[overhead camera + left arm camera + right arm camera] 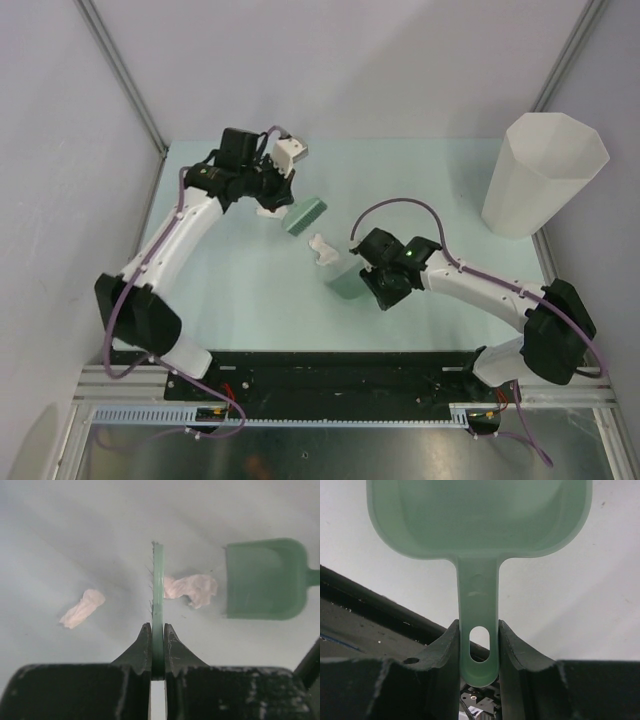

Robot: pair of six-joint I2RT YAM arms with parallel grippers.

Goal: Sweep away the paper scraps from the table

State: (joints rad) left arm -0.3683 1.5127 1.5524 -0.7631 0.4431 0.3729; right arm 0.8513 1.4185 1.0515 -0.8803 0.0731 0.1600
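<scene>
Paper scraps [192, 588] on pale green table [75, 530], one below green brush [158, 590] clamped edge-on in left gripper [158, 630], on its dustpan [265, 577] side, another lying apart on the opposite side, dustpan near first scrap, handle pinched by right gripper [479, 630].

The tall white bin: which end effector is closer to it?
Right. The right end effector, gripping the dustpan, is left of the bin; the left end effector, gripping the brush, is farther left.

White arms [190, 225] w/ blk joints [238, 148] (purple cables [400, 204]).
</scene>
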